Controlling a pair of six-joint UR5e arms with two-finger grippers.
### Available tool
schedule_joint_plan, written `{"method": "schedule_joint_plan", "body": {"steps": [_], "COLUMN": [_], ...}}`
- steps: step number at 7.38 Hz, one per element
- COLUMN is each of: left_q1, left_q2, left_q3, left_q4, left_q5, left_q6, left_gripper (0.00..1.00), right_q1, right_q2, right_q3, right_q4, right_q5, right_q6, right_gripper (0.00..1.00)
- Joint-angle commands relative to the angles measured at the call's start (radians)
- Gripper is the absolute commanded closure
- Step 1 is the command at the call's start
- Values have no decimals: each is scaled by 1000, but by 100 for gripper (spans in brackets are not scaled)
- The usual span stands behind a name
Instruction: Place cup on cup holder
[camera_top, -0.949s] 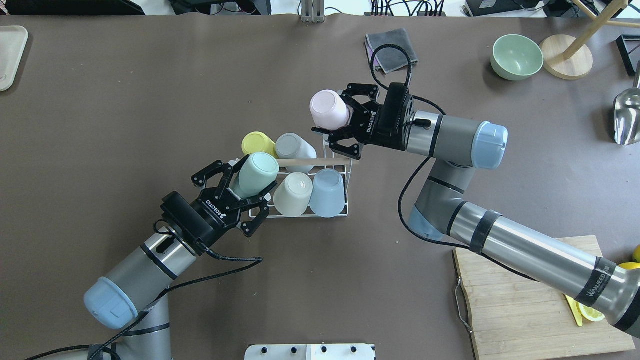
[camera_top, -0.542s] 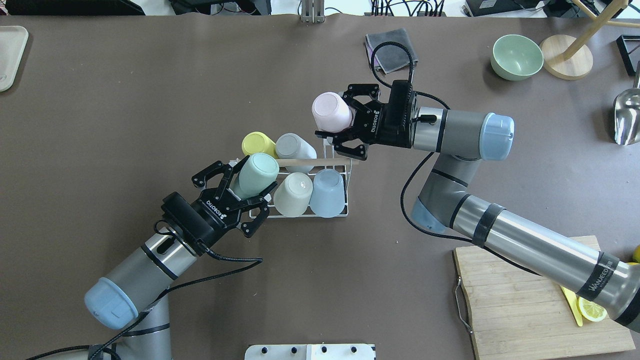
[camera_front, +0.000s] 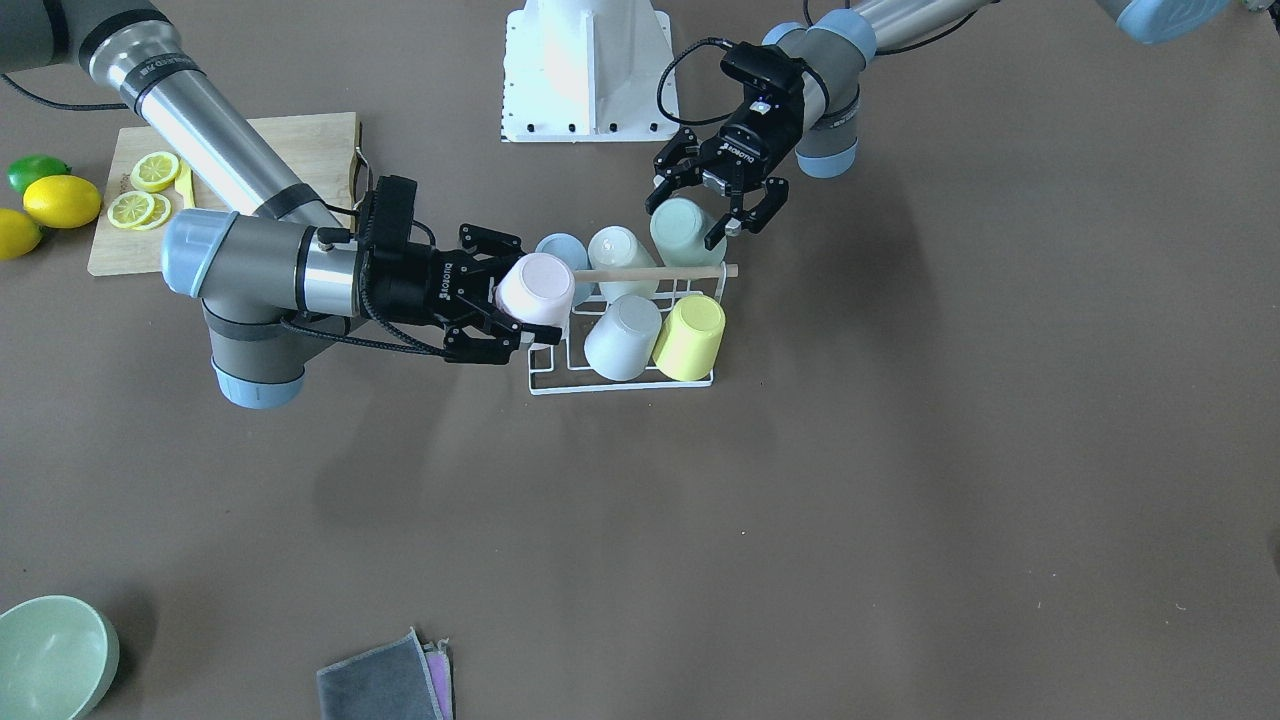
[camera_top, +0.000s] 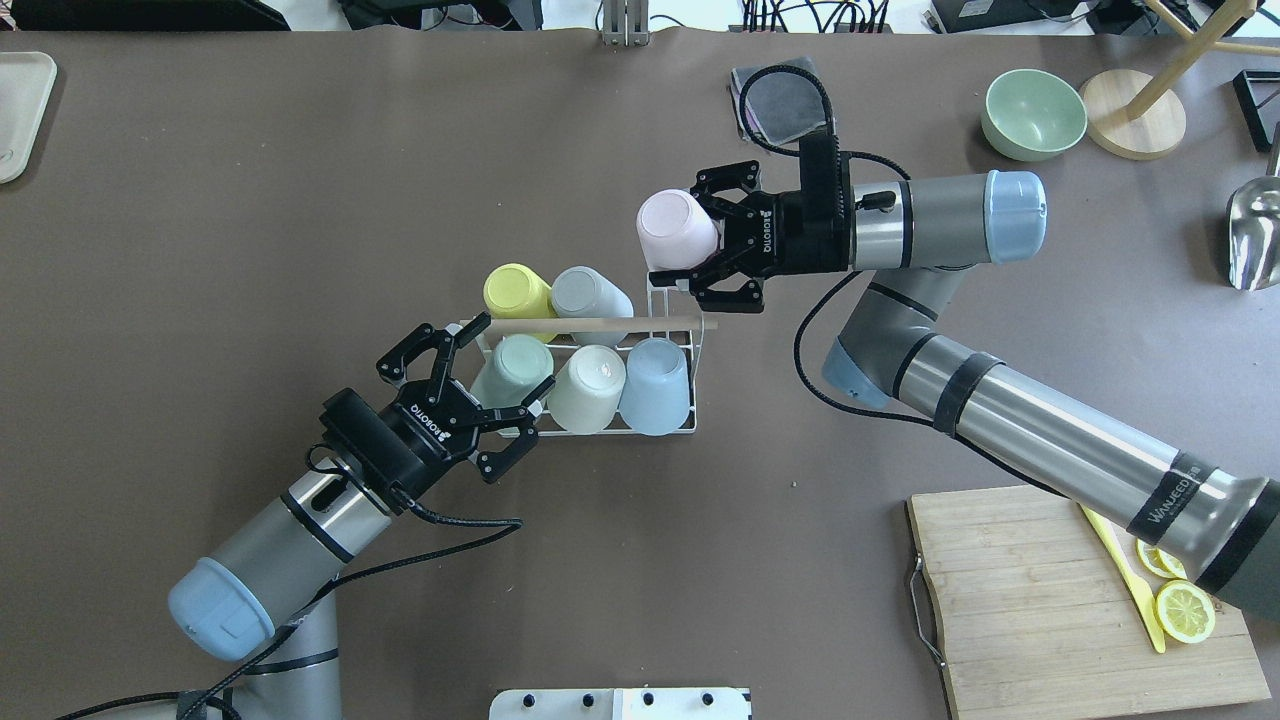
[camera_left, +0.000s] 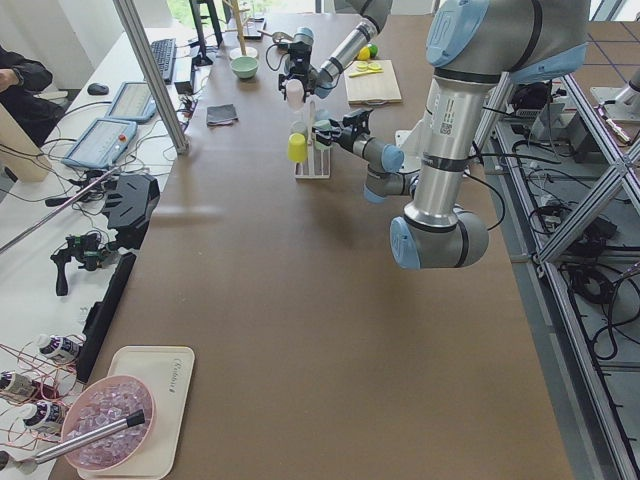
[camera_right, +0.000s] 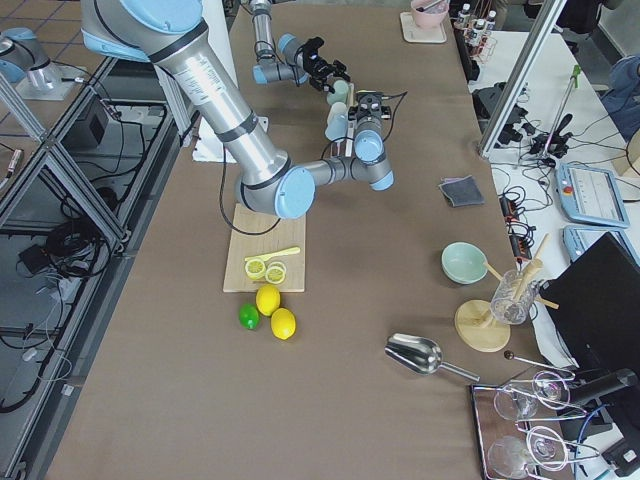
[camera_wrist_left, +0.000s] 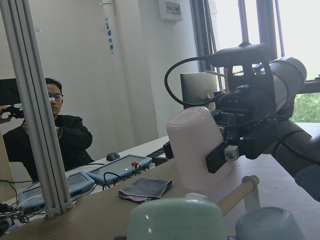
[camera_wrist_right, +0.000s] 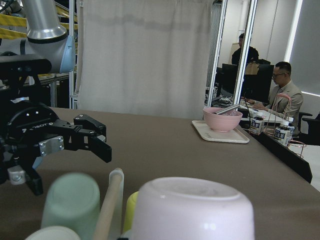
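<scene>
The cup holder (camera_top: 690, 428) is a white wire rack with a wooden rod (camera_top: 600, 323) across its top. On it sit a yellow cup (camera_top: 515, 290), a grey cup (camera_top: 590, 293), a cream cup (camera_top: 590, 388), a light blue cup (camera_top: 655, 385) and a mint cup (camera_top: 510, 368). My left gripper (camera_top: 515, 353) is open, its fingers spread either side of the mint cup (camera_front: 682, 232) without gripping it. My right gripper (camera_top: 692, 248) is shut on an upside-down pink cup (camera_top: 675, 232), held above the rack's bare far right prongs (camera_top: 660, 290). The pink cup also shows in the front-facing view (camera_front: 535, 288).
A green bowl (camera_top: 1033, 113), a wooden stand (camera_top: 1130, 110) and a metal scoop (camera_top: 1255, 230) are at the far right. A grey cloth (camera_top: 785, 100) lies behind the right gripper. A cutting board (camera_top: 1050, 610) with lemon slices is at the near right. A tray (camera_top: 20, 110) is far left.
My left gripper has opened, and the mint cup has dropped lower onto the rack. My right arm has swung the pink cup slightly to the right.
</scene>
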Motion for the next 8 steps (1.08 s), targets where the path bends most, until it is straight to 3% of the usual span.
{"method": "schedule_joint_plan", "body": {"steps": [1, 5, 8], "left_q1": [3, -4, -113], "left_q2": [4, 1, -15], "left_q3": [-1, -24, -166], "left_q4": [-27, -41, 69], "left_q5": [2, -6, -147], "left_q6": [1, 1, -2], "left_gripper": [2, 2, 2], "right_q1": [1, -46, -48], "right_q2": [19, 26, 30], "right_q3": [-8, -22, -49], "right_q4": [-1, -9, -7], "right_q5": [-23, -97, -98], "right_q6": [15, 3, -13], "right_gripper": [100, 100, 100]}}
